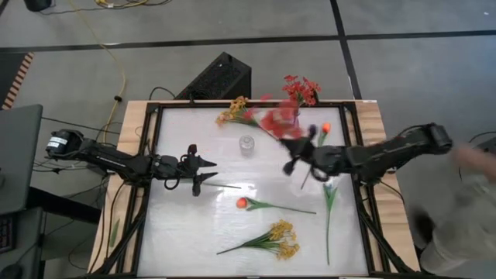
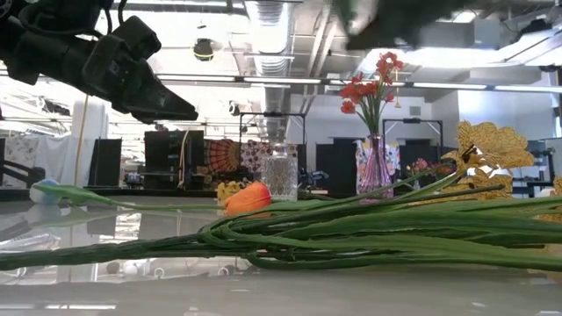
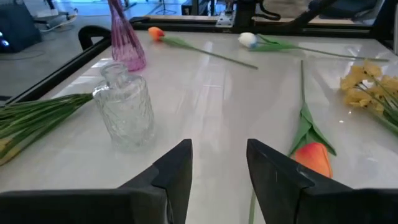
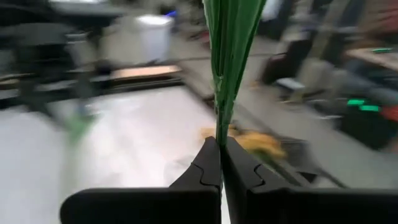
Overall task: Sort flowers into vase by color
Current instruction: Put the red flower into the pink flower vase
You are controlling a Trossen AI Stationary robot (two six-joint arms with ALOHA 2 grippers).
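Note:
My right gripper (image 1: 291,161) is over the table's far right part and is shut on a red blossom spray (image 1: 275,124), which shows blurred beside the pink vase (image 1: 294,116). Red flowers (image 1: 301,89) stand in that vase. My left gripper (image 1: 203,172) hangs open above the table's left middle, touching nothing, with a clear glass vase (image 3: 127,112) and an orange tulip (image 3: 311,158) ahead of it. On the table lie two yellow sprays (image 1: 232,112) (image 1: 275,239), a second orange tulip (image 1: 325,128) and a white tulip (image 3: 247,39). My right gripper pinches the red spray's bundle of green stems (image 4: 222,118) between its two shut fingers (image 4: 202,171). The stems rise upright from the fingertips, across the fingers. The spray is lifted clear of the table, its blossoms (image 1: 271,122) toward the far side by the pink vase.
A dark frame (image 1: 147,194) runs round the white tabletop. A black box (image 1: 217,77) and cables lie beyond the far edge. A person (image 1: 473,201) is at the right side. Long green stems (image 2: 351,233) lie across the near part of the table.

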